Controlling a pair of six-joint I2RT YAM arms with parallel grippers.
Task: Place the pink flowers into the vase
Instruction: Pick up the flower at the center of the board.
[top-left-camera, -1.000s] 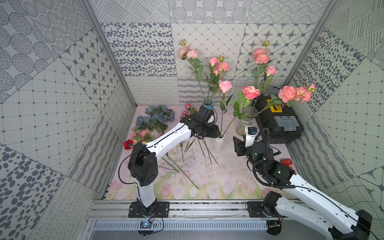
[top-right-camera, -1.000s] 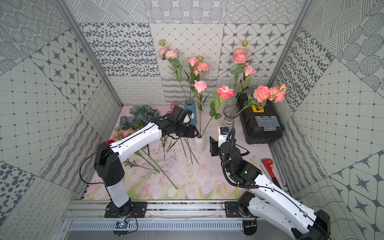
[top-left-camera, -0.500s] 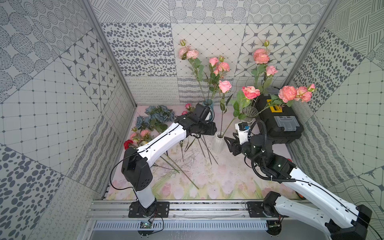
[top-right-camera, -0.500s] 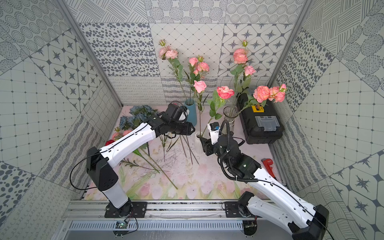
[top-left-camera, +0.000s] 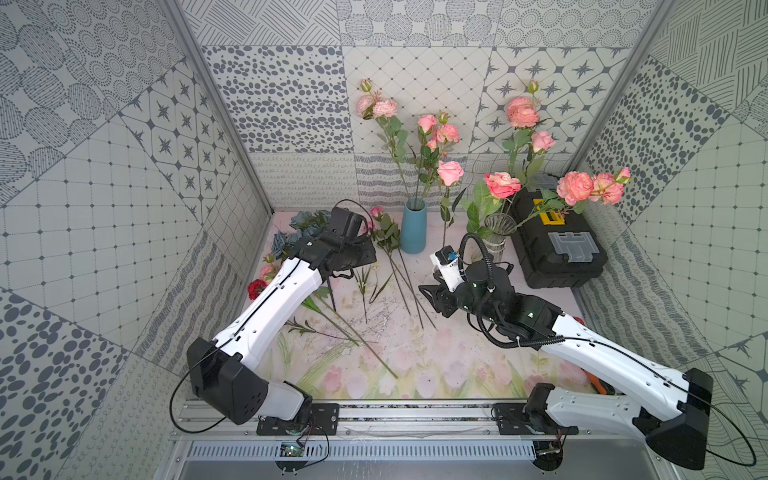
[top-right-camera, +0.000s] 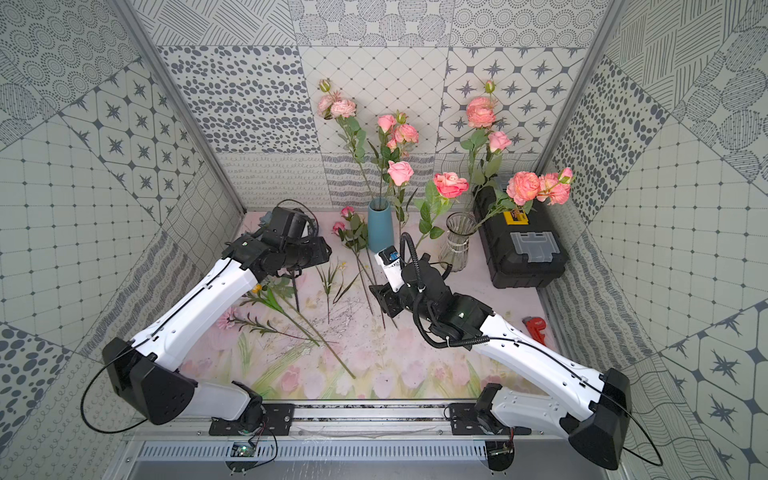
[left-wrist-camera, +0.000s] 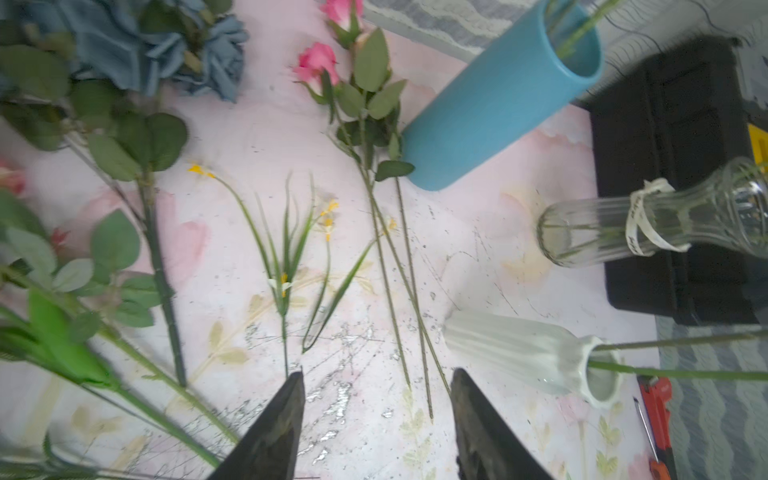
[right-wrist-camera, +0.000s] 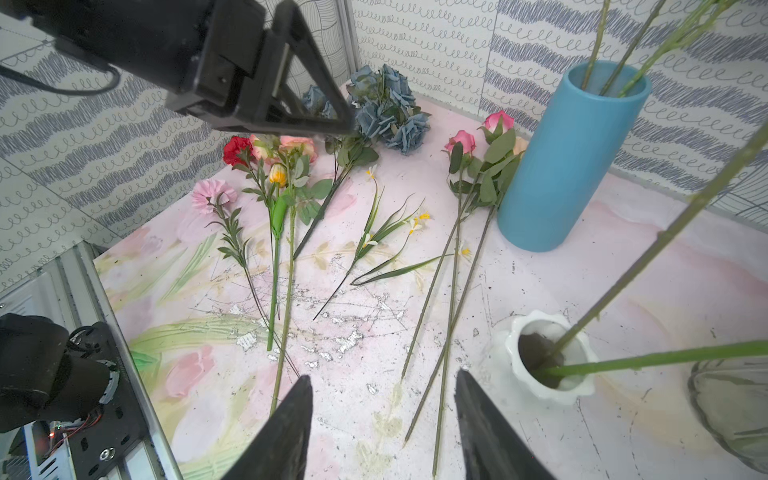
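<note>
Pink flowers (right-wrist-camera: 461, 142) lie loose just beside blue vase (right-wrist-camera: 569, 166), stems toward the 2 arms, likely for easy pickup; left gripper (left-wrist-camera: 376, 374) and right gripper (right-wrist-camera: 382, 376) hover empty, jaws apart.

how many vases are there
3: a tall blue cylindrical vase at the back, a clear ribbed glass vase beside the black plastic toolbox, and a small white fluted vase in front of them, seen in the wrist views.

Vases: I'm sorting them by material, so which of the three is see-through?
The ribbed glass vase beside the black toolbox; the blue vase and the white vase are opaque.
</note>
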